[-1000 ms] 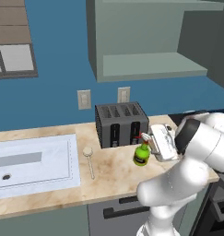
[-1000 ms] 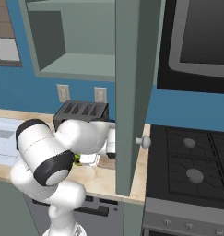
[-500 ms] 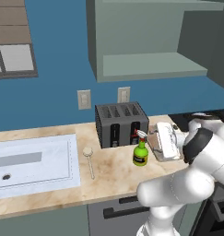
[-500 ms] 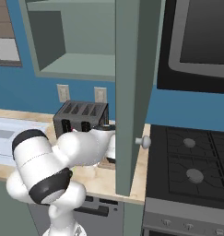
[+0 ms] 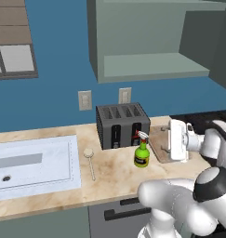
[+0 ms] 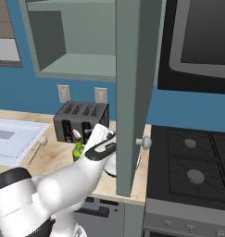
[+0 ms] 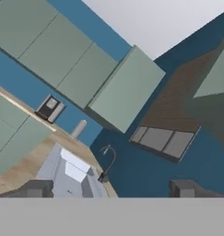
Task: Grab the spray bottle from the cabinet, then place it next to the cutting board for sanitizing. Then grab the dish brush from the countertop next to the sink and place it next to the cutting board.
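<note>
One spray bottle (image 5: 142,155) stands upright on the countertop (image 5: 109,174) just in front of the toaster (image 5: 122,124), beside the cutting board's (image 5: 158,144) left edge. One dish brush (image 5: 90,161) lies near the sink's (image 5: 35,165) right rim, open counter between it and the bottle. Gripper (image 5: 167,141) hangs over the board, jaws spread, holding nothing; cabinet (image 5: 147,42) door open.

We see a bright-green spray bottle (image 5: 142,155) with a yellow label and red-and-white nozzle on the beige, tan-veined marbled surface (image 5: 114,174), beside a dark grey toaster (image 5: 122,124), a light-brown cutting board (image 5: 159,142), a grey-green cabinet (image 5: 147,37) and a blue wall (image 5: 58,93).
</note>
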Available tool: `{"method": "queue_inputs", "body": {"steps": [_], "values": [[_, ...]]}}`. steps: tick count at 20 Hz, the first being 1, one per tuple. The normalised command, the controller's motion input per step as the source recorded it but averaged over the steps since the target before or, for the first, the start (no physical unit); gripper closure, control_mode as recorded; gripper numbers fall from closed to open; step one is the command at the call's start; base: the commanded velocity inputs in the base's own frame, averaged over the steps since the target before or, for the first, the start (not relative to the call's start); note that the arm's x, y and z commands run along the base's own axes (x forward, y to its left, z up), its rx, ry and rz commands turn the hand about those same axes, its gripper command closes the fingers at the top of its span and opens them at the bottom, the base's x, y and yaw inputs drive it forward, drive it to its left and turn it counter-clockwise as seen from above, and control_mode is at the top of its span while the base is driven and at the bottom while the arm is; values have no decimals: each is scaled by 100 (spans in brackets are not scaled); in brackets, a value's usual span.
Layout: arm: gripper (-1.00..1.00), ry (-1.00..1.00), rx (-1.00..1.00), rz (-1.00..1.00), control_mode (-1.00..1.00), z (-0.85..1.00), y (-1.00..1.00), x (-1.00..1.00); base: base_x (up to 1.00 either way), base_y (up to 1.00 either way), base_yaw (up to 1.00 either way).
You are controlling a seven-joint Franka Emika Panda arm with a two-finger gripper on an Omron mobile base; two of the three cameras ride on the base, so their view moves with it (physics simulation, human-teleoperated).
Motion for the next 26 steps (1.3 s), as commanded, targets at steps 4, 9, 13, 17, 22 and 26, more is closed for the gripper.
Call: {"method": "queue_inputs", "body": {"steps": [4,9,13,17,22,26], "values": [[-100,-3,0,-9,-100,97,0,-54,0,0,0],[-100,4,-1,-4,-100,97,29,-48,0,0,0],[-100,11,-5,-12,-100,70,47,-45,0,0,0],[-100,3,-11,-14,-100,53,36,-48,0,0,0],[-100,0,-21,-11,-100,44,38,-42,0,0,0],[-100,9,-19,-13,-100,41,29,-11,0,0,0]]}}
